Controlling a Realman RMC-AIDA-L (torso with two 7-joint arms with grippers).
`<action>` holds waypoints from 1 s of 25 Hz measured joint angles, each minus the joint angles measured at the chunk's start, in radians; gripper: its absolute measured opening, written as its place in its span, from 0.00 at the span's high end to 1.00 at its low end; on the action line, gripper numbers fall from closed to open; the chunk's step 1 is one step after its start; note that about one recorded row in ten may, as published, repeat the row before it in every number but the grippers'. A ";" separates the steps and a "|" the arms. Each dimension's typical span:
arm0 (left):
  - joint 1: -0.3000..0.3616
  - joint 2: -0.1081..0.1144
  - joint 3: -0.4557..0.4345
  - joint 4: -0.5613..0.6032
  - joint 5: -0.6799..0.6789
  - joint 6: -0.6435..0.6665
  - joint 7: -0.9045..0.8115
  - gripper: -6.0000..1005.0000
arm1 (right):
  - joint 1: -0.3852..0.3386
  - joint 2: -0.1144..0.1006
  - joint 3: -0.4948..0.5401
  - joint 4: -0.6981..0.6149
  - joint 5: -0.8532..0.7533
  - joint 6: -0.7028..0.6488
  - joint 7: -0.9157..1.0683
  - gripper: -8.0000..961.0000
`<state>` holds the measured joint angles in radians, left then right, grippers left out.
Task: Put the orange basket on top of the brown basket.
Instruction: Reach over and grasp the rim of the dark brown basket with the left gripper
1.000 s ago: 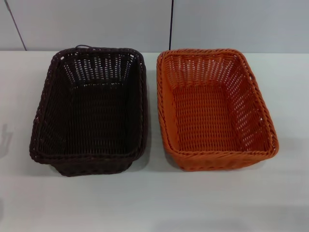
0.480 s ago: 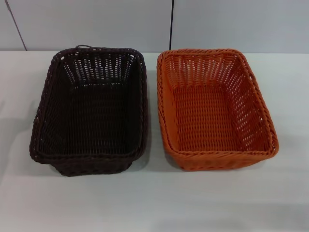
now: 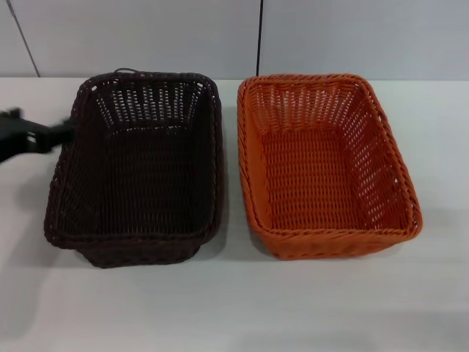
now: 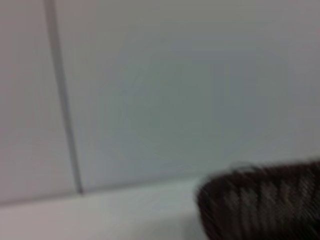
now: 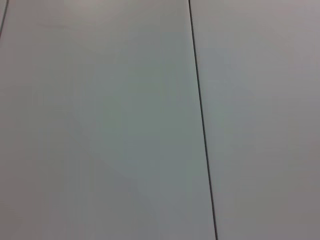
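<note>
Two woven baskets sit side by side on a white worktop [image 3: 234, 308], the stacking job not yet begun. Largest in view after the worktop itself, the brown basket [image 3: 135, 169] occupies the left half, its far end close to the worktop's back edge and its long left rim running toward the left edge. Just beside it, with a narrow strip of bare surface between the two rims, the orange basket [image 3: 326, 165] fills the right half, likewise reaching nearly to the back edge and standing upright on its base. Both appear empty, and neither is lifted or tilted.

The left gripper [image 3: 33, 136] shows as a dark, blurred shape at the worktop's left edge, level with the far part of the brown basket and right up against its left rim; whether it touches the weave cannot be told, nor whether its fingers are parted or closed. The left wrist view shows only a blurred dark basket corner, the pale worktop and the wall [image 4: 175, 90] behind. The right gripper does not appear in any view; its wrist camera faces nothing but the panelled wall.

By these pictures nothing of the task is done. Still to come, in all likelihood: a grasp on the brown basket's rim, a lift clear of the surface, a carry rightward, and a lowering onto the orange basket.
</note>
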<state>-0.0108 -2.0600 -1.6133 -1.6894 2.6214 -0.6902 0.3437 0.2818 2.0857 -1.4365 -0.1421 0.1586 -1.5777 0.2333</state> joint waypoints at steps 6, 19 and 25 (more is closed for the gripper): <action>-0.111 -0.001 -0.011 0.056 0.014 -0.131 -0.012 0.19 | 0.001 -0.001 0.001 0.006 0.000 0.001 -0.003 0.20; -0.161 -0.002 -0.012 0.179 0.032 -0.104 -0.019 0.20 | -0.006 -0.003 0.001 0.012 -0.001 -0.001 -0.004 0.21; -0.180 -0.002 -0.015 0.229 0.040 -0.092 -0.020 0.20 | -0.005 -0.003 0.000 0.011 -0.002 -0.003 -0.004 0.21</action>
<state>-0.1904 -2.0619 -1.6279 -1.4608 2.6614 -0.7822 0.3236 0.2771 2.0830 -1.4369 -0.1314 0.1567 -1.5811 0.2294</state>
